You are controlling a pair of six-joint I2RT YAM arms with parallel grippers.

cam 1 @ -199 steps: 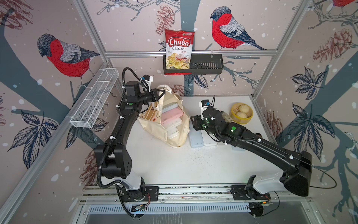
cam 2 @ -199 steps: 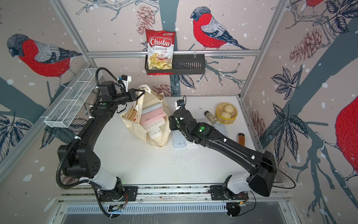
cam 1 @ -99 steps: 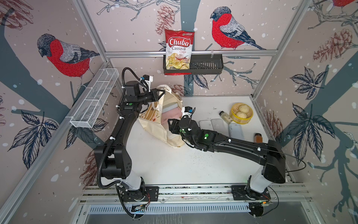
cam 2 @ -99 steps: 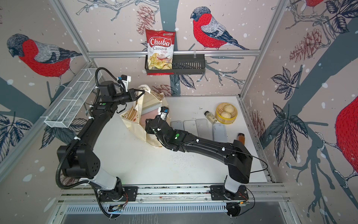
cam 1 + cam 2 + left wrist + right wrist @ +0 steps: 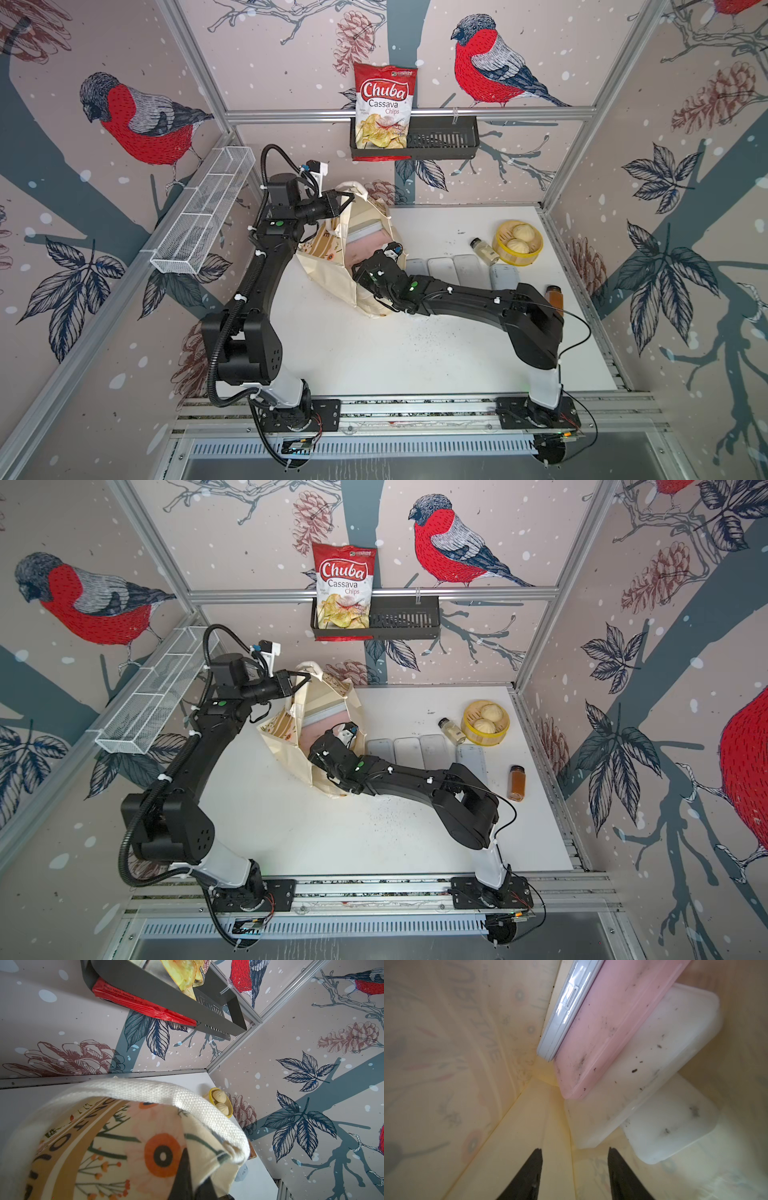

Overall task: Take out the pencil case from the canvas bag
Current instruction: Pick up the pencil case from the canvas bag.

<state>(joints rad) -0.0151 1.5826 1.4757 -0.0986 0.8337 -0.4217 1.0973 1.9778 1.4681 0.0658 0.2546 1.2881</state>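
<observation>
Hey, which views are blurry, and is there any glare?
Left wrist view: the cream floral canvas bag blurs close to the lens, its woven handle is crisp. Right wrist view: the black fingers are soft, glare streaks the glossy grey-white case. Both top views: sharp, evenly lit.

The canvas bag (image 5: pixel 324 266) is set at the table's (image 5: pixel 374 353) ten o'clock; pencil cases (image 5: pixel 612 1028) are stacked inside it, and a row of cases (image 5: pixel 442 270) is laid at its three o'clock.

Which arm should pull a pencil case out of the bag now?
Right. The right gripper is inside the canvas bag, jaws open, facing the pink case. The left gripper is shut on the bag's edge, holding it open.
</observation>
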